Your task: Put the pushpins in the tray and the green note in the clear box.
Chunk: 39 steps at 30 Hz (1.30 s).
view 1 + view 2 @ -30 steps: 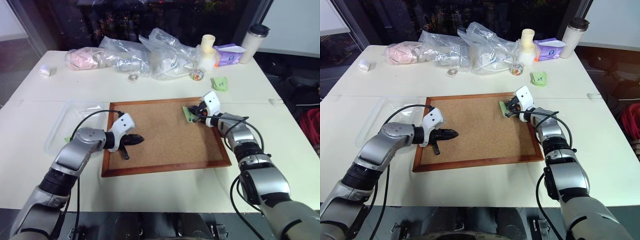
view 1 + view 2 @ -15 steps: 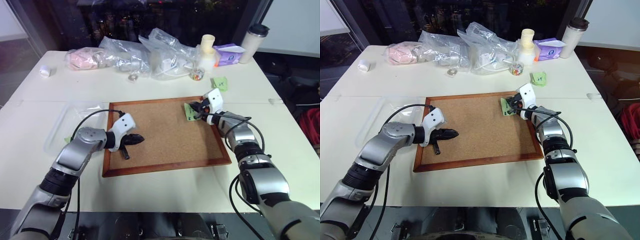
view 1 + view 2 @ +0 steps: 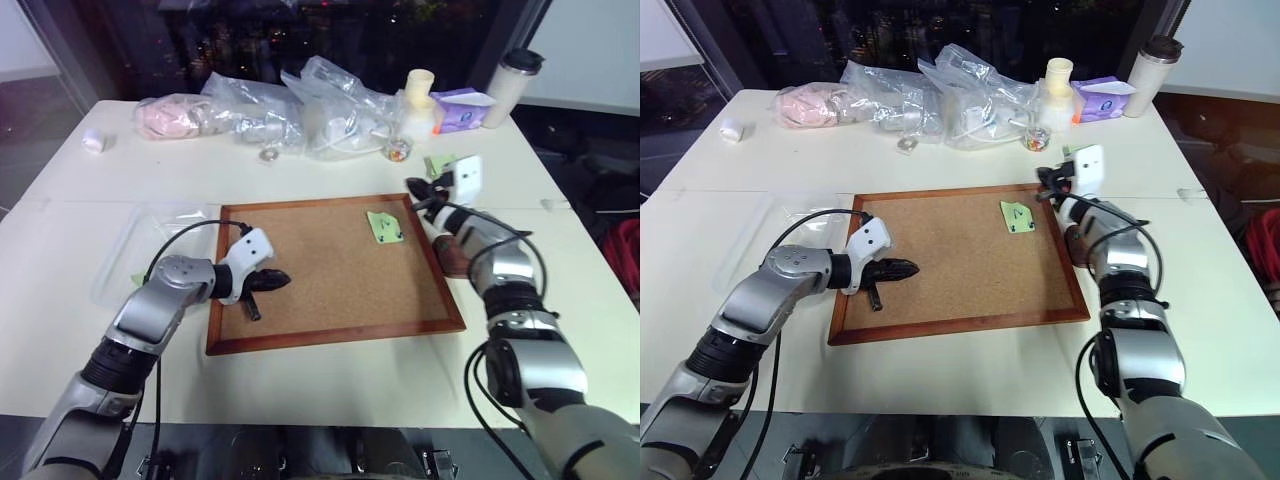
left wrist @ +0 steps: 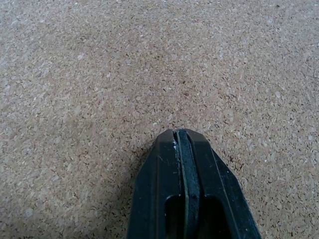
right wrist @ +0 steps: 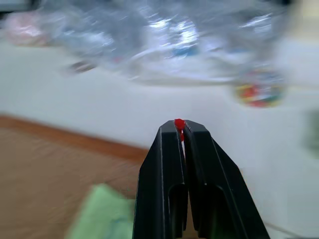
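On the tabletop's left we see the clear box; our left tool sits pressed together, empty, over the cork board. The green note lies on the board's far right part. Our right tool, raised past the board's right edge, pinches a red pushpin

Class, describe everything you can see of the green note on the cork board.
The green note is a small pale lime-green square of paper bearing a few dark handwritten marks. It lies flat on the cork board, near the far right corner, slightly skewed to the frame. The right pincer is lifted clear of it, shut on a tiny red pushpin.
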### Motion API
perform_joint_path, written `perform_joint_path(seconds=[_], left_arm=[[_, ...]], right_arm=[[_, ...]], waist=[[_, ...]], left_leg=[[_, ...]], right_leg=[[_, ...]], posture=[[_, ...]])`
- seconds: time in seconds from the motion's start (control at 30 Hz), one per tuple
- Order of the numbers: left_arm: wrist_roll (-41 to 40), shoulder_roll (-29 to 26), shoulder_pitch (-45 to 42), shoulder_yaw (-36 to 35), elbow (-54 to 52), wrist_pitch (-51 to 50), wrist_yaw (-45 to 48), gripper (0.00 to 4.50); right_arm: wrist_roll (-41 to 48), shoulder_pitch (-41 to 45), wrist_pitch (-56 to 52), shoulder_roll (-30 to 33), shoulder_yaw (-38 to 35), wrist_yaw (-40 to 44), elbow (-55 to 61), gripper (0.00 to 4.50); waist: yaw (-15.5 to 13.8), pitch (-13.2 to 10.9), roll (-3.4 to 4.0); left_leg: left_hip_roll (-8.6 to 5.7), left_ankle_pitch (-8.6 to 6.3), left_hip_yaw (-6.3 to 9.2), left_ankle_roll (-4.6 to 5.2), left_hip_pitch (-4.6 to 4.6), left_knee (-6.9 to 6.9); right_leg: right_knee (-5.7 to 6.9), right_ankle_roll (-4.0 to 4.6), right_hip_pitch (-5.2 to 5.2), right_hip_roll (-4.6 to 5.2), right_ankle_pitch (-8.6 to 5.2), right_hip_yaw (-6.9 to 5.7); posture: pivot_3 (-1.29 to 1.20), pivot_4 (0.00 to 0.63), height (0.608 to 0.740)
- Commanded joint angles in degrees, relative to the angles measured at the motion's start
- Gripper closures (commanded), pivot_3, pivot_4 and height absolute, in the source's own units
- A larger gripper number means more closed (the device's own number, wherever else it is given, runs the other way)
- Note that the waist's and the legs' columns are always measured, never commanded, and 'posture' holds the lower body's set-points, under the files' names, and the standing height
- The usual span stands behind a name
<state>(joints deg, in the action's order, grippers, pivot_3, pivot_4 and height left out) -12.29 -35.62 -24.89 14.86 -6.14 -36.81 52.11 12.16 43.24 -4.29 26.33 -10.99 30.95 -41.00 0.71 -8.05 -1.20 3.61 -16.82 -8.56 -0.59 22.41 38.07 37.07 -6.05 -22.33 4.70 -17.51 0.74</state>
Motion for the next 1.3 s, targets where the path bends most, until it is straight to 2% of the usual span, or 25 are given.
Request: perform_joint_path(seconds=[0.03, 0.3, 0.57, 0.67, 0.83, 0.87, 0.9, 1.13, 1.3], left_arm=[[1.6, -1.0, 2.1, 3.0, 1.8, -1.1, 1.3, 4.50], [2.2, -0.9, 1.5, 2.9, 2.6, -0.4, 1.7, 4.50], [2.9, -0.5, 1.1, 3.2, 3.9, 0.4, 2.3, 4.50], [3.2, -0.5, 1.2, 3.2, 4.3, 0.8, 2.4, 4.50], [3.3, -0.3, 1.2, 3.3, 4.6, 1.0, 2.6, 4.50], [3.4, -0.2, 1.2, 3.2, 4.9, 1.2, 2.6, 4.50], [3.4, -0.1, 1.2, 3.3, 5.1, 1.3, 2.7, 4.50], [3.5, 0.3, 1.3, 3.6, 5.3, 1.4, 2.7, 4.50], [3.7, 0.8, 0.9, 3.9, 5.8, 1.5, 2.9, 4.50]], right_arm=[[1.3, -6.9, -7.0, 3.0, -2.9, -2.7, 11.5, 4.45], [3.7, -20.4, -20.3, 3.0, -4.7, -6.1, 30.2, 4.45], [3.0, -24.5, -22.5, 3.6, -4.6, -7.3, 32.1, 4.45], [4.2, -25.9, -23.3, 3.2, -5.0, -6.8, 33.6, 3.49], [5.9, -27.3, -24.0, 3.5, -6.1, -6.5, 36.4, 0.84], [6.4, -27.3, -24.2, 3.5, -6.5, -6.5, 36.8, 0.36], [6.6, -27.3, -24.3, 3.5, -6.8, -6.6, 37.1, 0.06], [11.8, -24.4, -23.7, 2.7, -8.7, -5.1, 44.0, 0.06], [12.4, -22.4, -24.0, 1.6, -4.0, -2.0, 44.9, 0.06]], waist=[[0.1, 0.0, -0.02], [0.5, 0.2, 0.29], [0.2, 0.2, 0.26], [0.2, 0.2, 0.24], [0.2, 0.2, 0.25], [0.2, 0.2, 0.25], [0.2, 0.2, 0.25], [0.1, 0.2, 0.26], [0.0, 0.3, 0.19]], left_leg=[[0.00, -0.01, 0.00, -0.02, 0.00, -0.03], [0.00, 0.06, -0.05, -0.18, -0.15, -0.02], [-0.03, 0.04, -0.03, -0.15, -0.09, -0.03], [-0.03, 0.05, 0.01, -0.15, -0.10, -0.03], [-0.03, 0.04, 0.02, -0.14, -0.10, -0.03], [-0.03, 0.04, 0.02, -0.14, -0.10, -0.03], [-0.03, 0.04, 0.04, -0.14, -0.09, -0.03], [-0.04, 0.04, 0.23, -0.13, -0.09, -0.03], [-0.05, 0.03, 0.31, -0.12, -0.09, -0.03]], right_leg=[[-0.02, 0.00, 0.02, 0.00, 0.00, 0.00], [0.06, -0.05, 0.02, -0.10, 0.00, 0.06], [-0.01, -0.04, 0.02, -0.12, -0.01, 0.06], [0.00, -0.04, 0.03, -0.13, -0.01, 0.06], [0.00, -0.04, 0.03, -0.12, -0.02, 0.06], [0.00, -0.04, 0.03, -0.13, -0.02, 0.06], [0.00, -0.04, 0.03, -0.13, -0.02, 0.06], [0.00, -0.04, 0.03, -0.13, -0.02, 0.06], [-0.01, -0.04, 0.06, -0.13, -0.02, 0.03]], posture=[[0.00, 0.150, 0.737], [0.00, 0.150, 0.737], [0.00, 0.150, 0.737], [0.00, 0.150, 0.737], [0.00, 0.150, 0.737], [0.00, 0.150, 0.737], [0.00, 0.150, 0.737], [0.00, 0.150, 0.737], [0.00, 0.150, 0.737]])
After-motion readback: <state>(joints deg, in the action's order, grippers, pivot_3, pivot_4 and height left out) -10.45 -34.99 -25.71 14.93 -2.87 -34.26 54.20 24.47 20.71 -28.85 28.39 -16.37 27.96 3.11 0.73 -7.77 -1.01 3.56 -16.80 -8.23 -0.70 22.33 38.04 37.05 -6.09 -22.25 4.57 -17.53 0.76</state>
